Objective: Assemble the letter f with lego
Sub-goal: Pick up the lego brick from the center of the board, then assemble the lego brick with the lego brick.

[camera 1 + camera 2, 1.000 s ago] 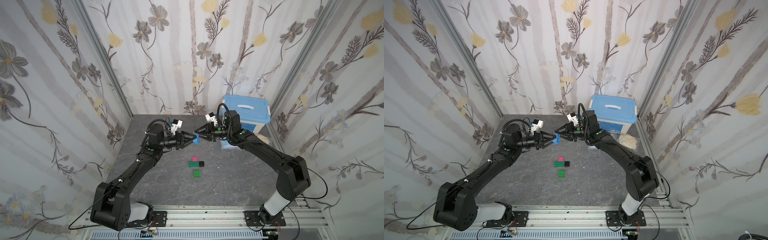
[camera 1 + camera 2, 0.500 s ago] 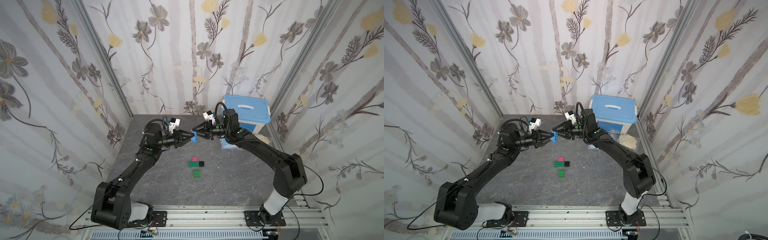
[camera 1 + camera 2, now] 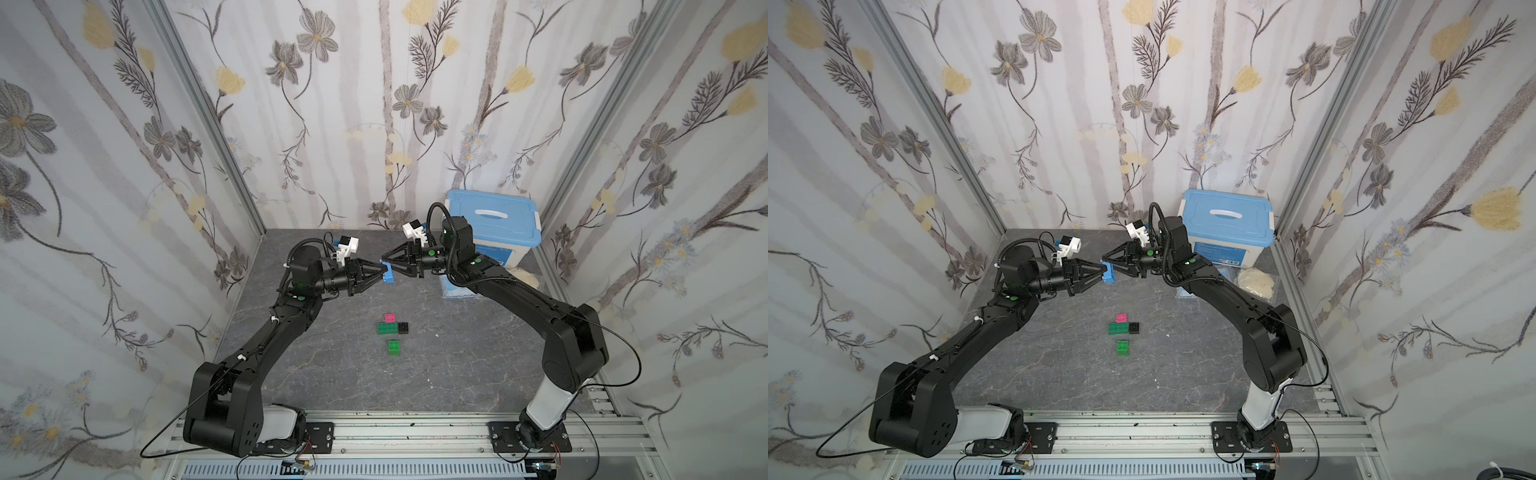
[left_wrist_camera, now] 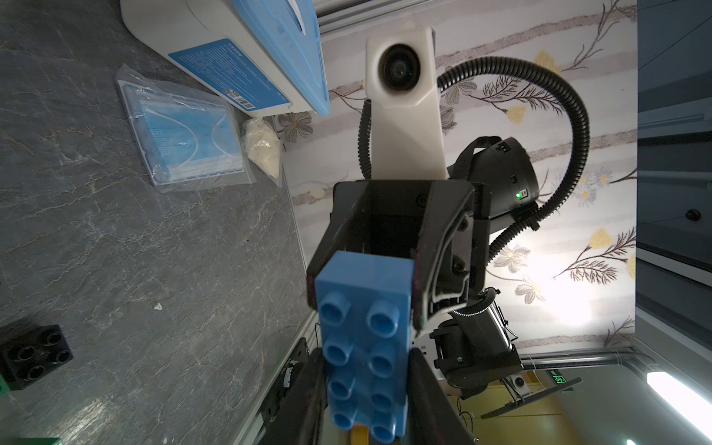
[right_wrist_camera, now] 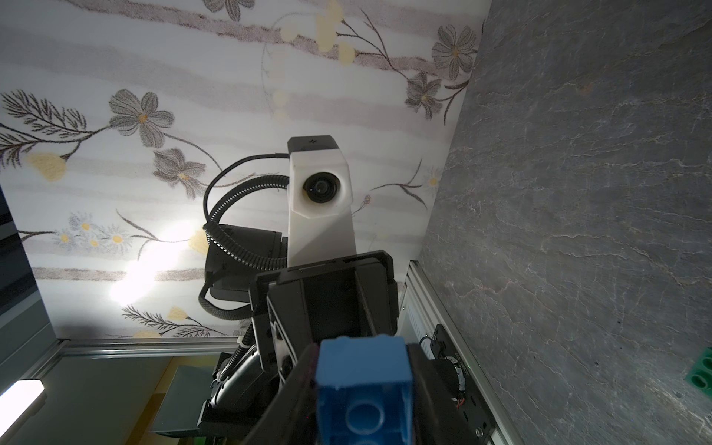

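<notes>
Blue brick (image 3: 388,276): held in the air near the centre of both top views, over the grey table (image 3: 332,374), one end in each of my grippers.
Left gripper (image 3: 380,277): reaches in from the left of the frame, and my fingers are clamped on the brick's two long sides, as my left wrist view shows.
Right gripper (image 3: 385,264): comes in from the right, and its fingers are closed on the brick's other end.
Loose lego: below the held brick, near the centre of the frame, a pink brick (image 3: 390,318) sits just beside a long green brick (image 3: 387,328), with a black brick (image 3: 403,328) at the green one's right end.
Second green brick (image 3: 394,347): lies alone, a little lower in the frame.
Letter f: not yet built.
Surroundings: a blue-lidded box (image 3: 492,224) stands right of centre, and a mask packet (image 4: 185,135) lies beside it.
</notes>
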Robot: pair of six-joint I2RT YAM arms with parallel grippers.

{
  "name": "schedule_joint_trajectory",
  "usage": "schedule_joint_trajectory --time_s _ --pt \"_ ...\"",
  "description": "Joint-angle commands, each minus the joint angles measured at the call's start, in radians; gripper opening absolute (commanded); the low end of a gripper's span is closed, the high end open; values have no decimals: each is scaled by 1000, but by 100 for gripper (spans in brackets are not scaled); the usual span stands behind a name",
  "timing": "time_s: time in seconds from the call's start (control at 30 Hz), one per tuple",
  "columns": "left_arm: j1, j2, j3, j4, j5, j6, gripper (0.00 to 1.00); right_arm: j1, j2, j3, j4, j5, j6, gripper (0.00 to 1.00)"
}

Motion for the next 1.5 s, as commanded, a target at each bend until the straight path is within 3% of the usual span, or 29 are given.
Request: schedule_joint_trajectory --time_s 0.0,0.27,0.47,0.53,0.8,1.0,1.3,1.47 --pt "3 0 10 66 1 -8 11 12 4 7 28 -51 14 39" --pt "12 -14 4 28 1 18 0 11 16 45 -65 -48 -50 53" --pt "21 -22 4 -24 3 51 0 1 27 76 -120 -41 -85 62" --pt "23 -25 8 -64 3 81 0 -6 26 91 -158 -30 -111 70" --pt "32 -36 39 -409 -18 303 0 -97 -28 159 -560 160 -398 84" --pt "32 -40 51 -532 -37 371 0 -125 -40 134 -665 192 -503 86" --pt "-55 31 195 -1040 -240 663 0 -84 -37 69 -836 394 -637 86" --pt "-146 66 262 -1202 -386 707 0 -48 -40 8 -847 471 -651 86"
